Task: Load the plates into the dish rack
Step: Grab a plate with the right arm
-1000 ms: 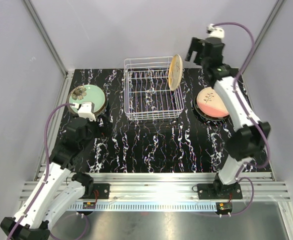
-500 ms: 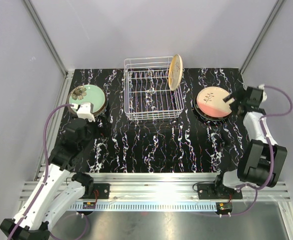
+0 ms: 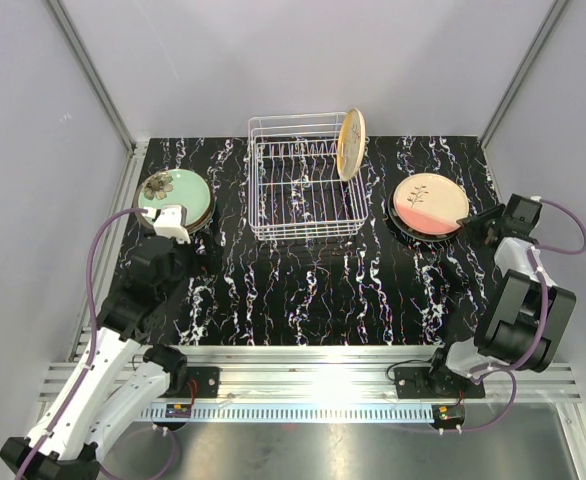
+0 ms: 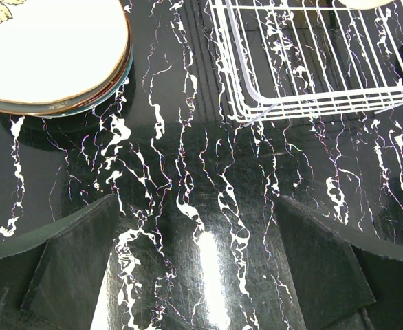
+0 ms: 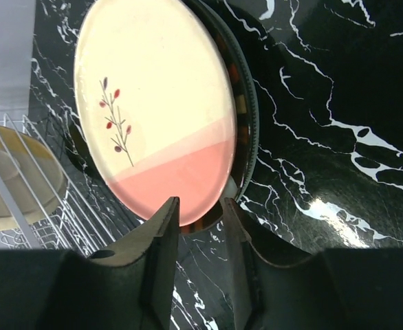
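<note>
Pale grey walls (image 3: 273,60) are boxing in a black, white-veined table (image 3: 303,290), and I am watching the right gripper (image 5: 199,206) hanging low at its three o'clock edge. Its jaws are standing narrow, straddling the near rim of the peach plate (image 5: 153,117), which is topping a small pile (image 5: 246,117) of darker-rimmed plates. Whether the pads are actually pinching that rim or only flanking it, I cannot tell from here. The plate is lying flat toward nine o'clock of the fingertips, so the grip is meeting it edge-on. Farther out, the dish rack (image 3: 308,236) is sitting at the table's twelve o'clock, roughly ten o'clock of that gripper, with one beige plate (image 3: 351,143) standing on edge at its right end. The right arm is plainly the nearer one for this pile. Over at nine o'clock the left gripper (image 4: 196,199) is hanging spread wide and empty above the table, with the mint-green plate (image 3: 173,192) lying just beyond it at eleven o'clock.
</note>
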Controlling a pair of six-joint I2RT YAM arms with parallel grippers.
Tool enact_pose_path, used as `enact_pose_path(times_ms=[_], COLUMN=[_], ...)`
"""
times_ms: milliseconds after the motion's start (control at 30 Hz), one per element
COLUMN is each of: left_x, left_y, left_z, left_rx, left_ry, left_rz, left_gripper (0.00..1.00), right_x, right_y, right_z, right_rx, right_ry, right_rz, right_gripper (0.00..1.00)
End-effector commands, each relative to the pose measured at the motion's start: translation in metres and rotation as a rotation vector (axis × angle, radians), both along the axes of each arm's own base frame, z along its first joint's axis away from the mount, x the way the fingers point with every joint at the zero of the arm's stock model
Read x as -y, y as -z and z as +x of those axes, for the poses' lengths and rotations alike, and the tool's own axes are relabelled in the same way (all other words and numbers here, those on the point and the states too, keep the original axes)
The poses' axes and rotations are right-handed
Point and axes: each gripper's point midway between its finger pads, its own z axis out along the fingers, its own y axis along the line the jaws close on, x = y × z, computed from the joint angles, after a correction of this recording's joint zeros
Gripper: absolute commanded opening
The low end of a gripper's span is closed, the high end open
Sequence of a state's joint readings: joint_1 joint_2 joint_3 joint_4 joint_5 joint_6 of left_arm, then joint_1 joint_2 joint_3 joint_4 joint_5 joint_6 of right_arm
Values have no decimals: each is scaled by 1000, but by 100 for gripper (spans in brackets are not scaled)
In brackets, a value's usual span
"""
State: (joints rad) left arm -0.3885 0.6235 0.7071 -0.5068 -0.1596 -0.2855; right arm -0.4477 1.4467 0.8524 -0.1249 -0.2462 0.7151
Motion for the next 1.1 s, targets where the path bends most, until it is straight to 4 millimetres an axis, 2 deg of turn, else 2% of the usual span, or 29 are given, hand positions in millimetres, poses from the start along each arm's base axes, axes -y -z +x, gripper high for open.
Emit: enact_pose_path(times_ms=[0,533,1000,1067], left_x=[1,2,4,4], left_y=[-27,-24,-23,-23], left_z=[5,6,7,7], left_rx=[71,58,49,51], left_ry=[-5,-1,7,7], left_rz=[-24,-20,-20,-20], left_gripper=[99,99,99,99], right_x=[6,40,40,40], right_y=[-8,8,34,36], right_z=[11,34,47,48], right_rx=[32,-56,-75,-74], right_ry=[-19,24,2,-4], right_rz=[-28,-114,-85,-80], right_gripper=[38,34,31,26])
